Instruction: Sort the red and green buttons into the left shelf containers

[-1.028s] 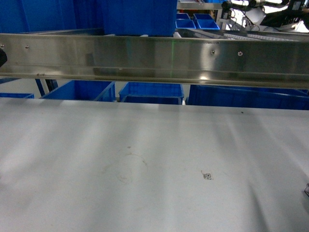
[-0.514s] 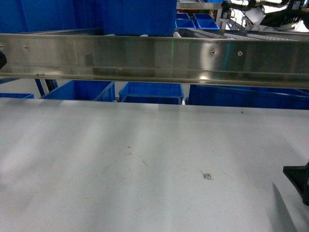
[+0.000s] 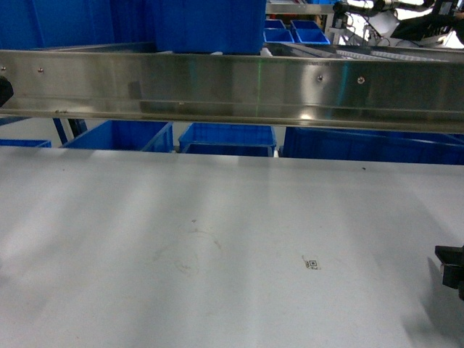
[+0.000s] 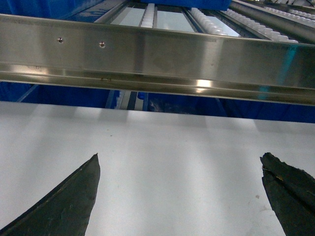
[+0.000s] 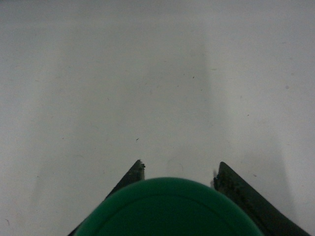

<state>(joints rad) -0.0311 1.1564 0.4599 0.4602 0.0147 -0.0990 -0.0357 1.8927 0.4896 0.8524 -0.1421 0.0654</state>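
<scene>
A green button, round and smooth, fills the bottom of the right wrist view, and my right gripper is shut on it just above the white table. In the head view only a dark piece of that gripper shows at the right edge. My left gripper stands wide open over the bare table, facing a steel rail, with nothing between its fingers. Deep blue crates sit behind and below the rail. No red button shows.
The long steel shelf rail crosses the whole head view above the table's far edge. A big blue crate stands on the upper level, with small blue trays further back. A small printed marker lies on the table.
The right gripper came into the head view at the right edge, reached furthest in half a second ago, and has since drawn back a little to the right.
</scene>
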